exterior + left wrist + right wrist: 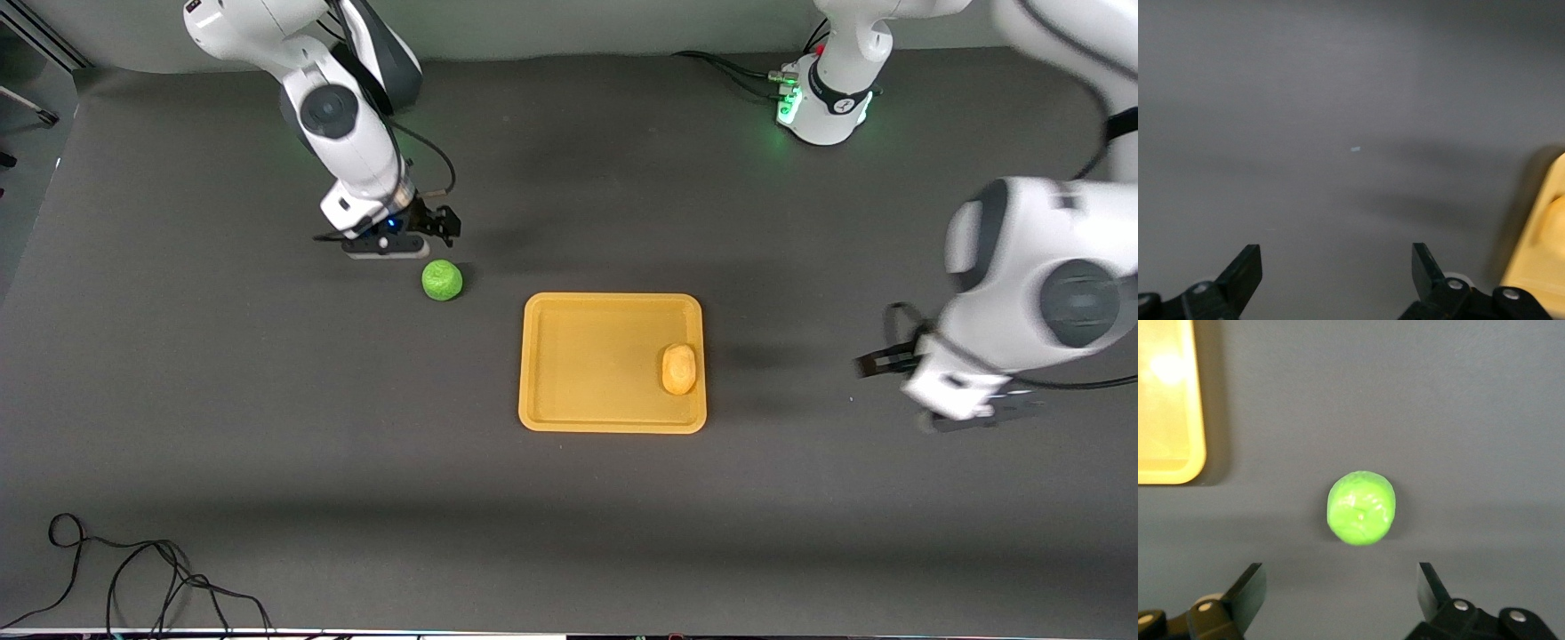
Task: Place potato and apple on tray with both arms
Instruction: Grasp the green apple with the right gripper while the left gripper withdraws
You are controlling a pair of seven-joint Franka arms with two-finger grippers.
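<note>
The yellow-orange tray (596, 356) lies mid-table. The potato (679, 369) rests in it, close to the rim at the left arm's end. The green apple (442, 280) sits on the dark mat beside the tray, toward the right arm's end and a bit farther from the front camera. My right gripper (440, 227) hovers just off the apple, open and empty. In the right wrist view the apple (1361, 507) lies ahead of the right gripper (1340, 587), with the tray corner (1165, 420) to one side. My left gripper (876, 362) hangs open and empty over bare mat by the tray's end (1545, 253), its fingertips (1245, 267) wide apart.
A loose black cable (133, 578) curls on the table near the front camera at the right arm's end. The left arm's base (822, 98) glows green at the table's back edge. A dark grey mat covers the whole table.
</note>
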